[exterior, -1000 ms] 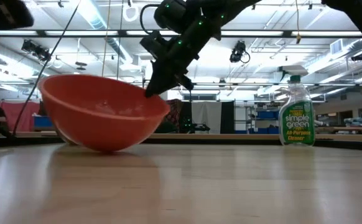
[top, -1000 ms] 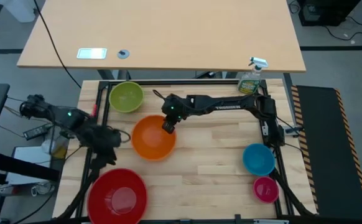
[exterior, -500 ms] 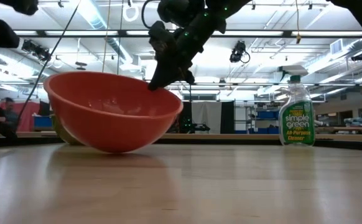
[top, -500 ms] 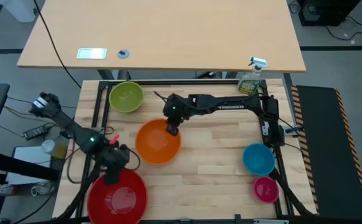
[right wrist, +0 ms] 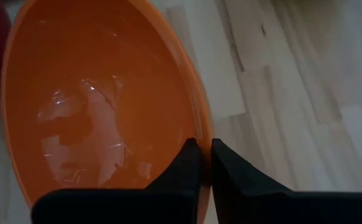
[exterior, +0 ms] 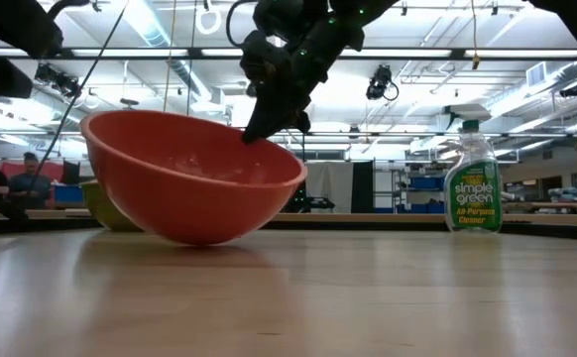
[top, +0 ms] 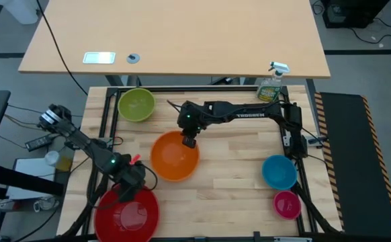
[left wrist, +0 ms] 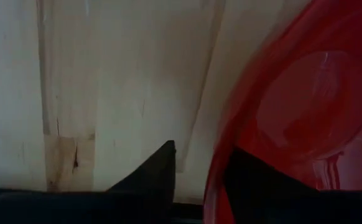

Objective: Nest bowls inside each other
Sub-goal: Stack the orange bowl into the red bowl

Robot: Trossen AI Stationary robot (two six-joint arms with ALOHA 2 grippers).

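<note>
The orange bowl (top: pixel 175 156) sits tilted at mid-table, with my right gripper (top: pixel 189 141) shut on its far rim. The red bowl (top: pixel 127 214) rests at the near left corner. My left gripper (top: pixel 129 187) points down over the red bowl's far rim (left wrist: pixel 217 168), open. One finger (left wrist: pixel 162 168) stands outside the rim and the other (left wrist: pixel 249 177) inside. The lime green bowl (top: pixel 136 104) sits at the far left. The blue bowl (top: pixel 279 171) and the magenta bowl (top: pixel 287 204) sit at the near right. My right gripper pinches the orange bowl's rim (right wrist: pixel 203 134) on its far side, one finger inside the bowl and one outside. The fingers slant down from the far side. The bowl is tilted, its underside (exterior: pixel 204 236) on the table.
A green spray bottle (top: pixel 271 84) stands at the far right corner. A black frame (top: pixel 108 114) runs along the table's edges. Bare wood lies between the orange bowl and the blue bowl.
My left gripper has swung toward the near edge and gone down to the red bowl's far rim, tipping to point down. The orange bowl has slid a little toward the near right in my right gripper's hold, staying tilted.
</note>
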